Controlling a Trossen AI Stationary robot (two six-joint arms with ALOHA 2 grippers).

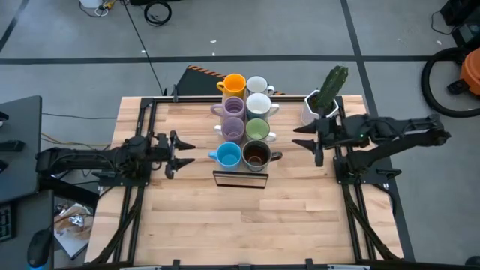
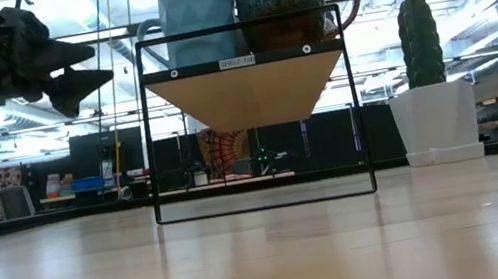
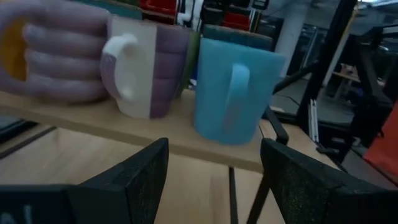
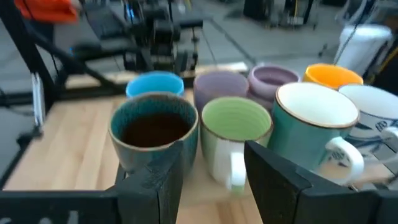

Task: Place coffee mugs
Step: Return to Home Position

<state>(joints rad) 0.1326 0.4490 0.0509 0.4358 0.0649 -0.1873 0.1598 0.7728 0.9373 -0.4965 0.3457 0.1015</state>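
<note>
Eight mugs stand in two rows on a small wooden shelf (image 1: pixel 240 178) with a black wire frame, mid-table. The left row holds orange (image 1: pixel 234 82), two purple (image 1: pixel 233 106) and blue (image 1: pixel 227 155). The right row holds patterned white (image 1: pixel 257 84), white (image 1: pixel 259 103), green (image 1: pixel 257 129) and dark brown (image 1: pixel 256 155). My left gripper (image 1: pixel 185 150) is open, left of the blue mug (image 3: pixel 233 93) and apart from it. My right gripper (image 1: pixel 303 137) is open, right of the green mug (image 4: pixel 233 134) and the dark brown mug (image 4: pixel 154 130), touching neither.
A green cactus in a white faceted pot (image 1: pixel 322 97) stands at the table's far right, just behind my right gripper; it also shows in the low view (image 2: pixel 429 94). The near half of the wooden table (image 1: pixel 247 225) lies bare. Black rails run along both table sides.
</note>
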